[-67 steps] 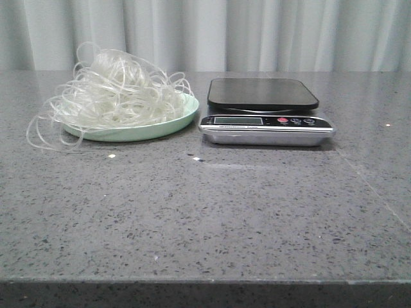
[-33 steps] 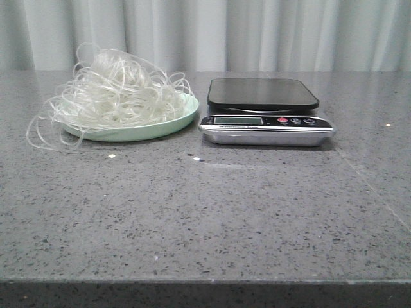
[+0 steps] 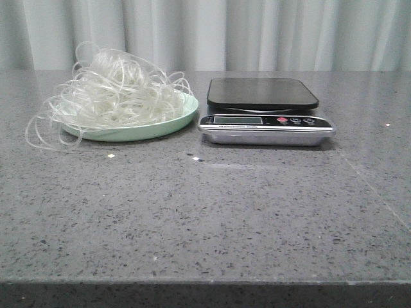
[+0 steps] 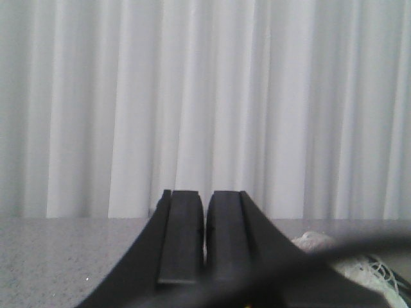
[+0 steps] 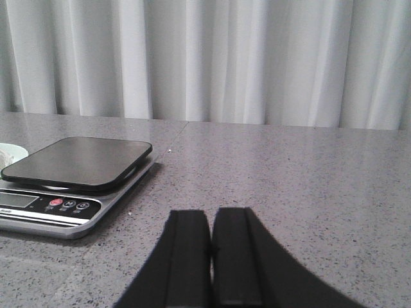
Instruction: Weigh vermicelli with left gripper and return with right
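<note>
Currently the vermicelli (image 3: 115,93) sits heaped on a pale green plate (image 3: 183,115) at the far left of the grey speckled tabletop (image 3: 205,212), a loose whitish tangle of thin translucent strands. Several stray loops spill over the plate's left rim and rest on the stone surface. Just beside the plate, to its right, stands a digital kitchen scale (image 3: 266,122) with a dark, rounded-square weighing platform (image 3: 262,93) and a silver front panel carrying a small display (image 3: 237,120) and a row of buttons, one of them red (image 3: 282,120). Nothing lies on the platform. Plate and scale are close but do not appear to touch. A pale pleated curtain (image 3: 257,32) hangs behind the tabletop.

Neither arm shows in the front view. In the left wrist view, the left gripper (image 4: 204,244) is clenched, its two black fingers (image 4: 180,237) pressed almost together with only a thin slit between them, holding nothing; it faces the curtain, and a blurred patch of the vermicelli (image 4: 321,247) shows off to one side behind a dark out-of-focus cable. In the right wrist view, the right gripper (image 5: 210,256) is likewise clenched and empty, hovering above bare tabletop, with the scale (image 5: 70,186) well apart from it and a sliver of the green plate (image 5: 9,154) visible beyond the scale.
</note>
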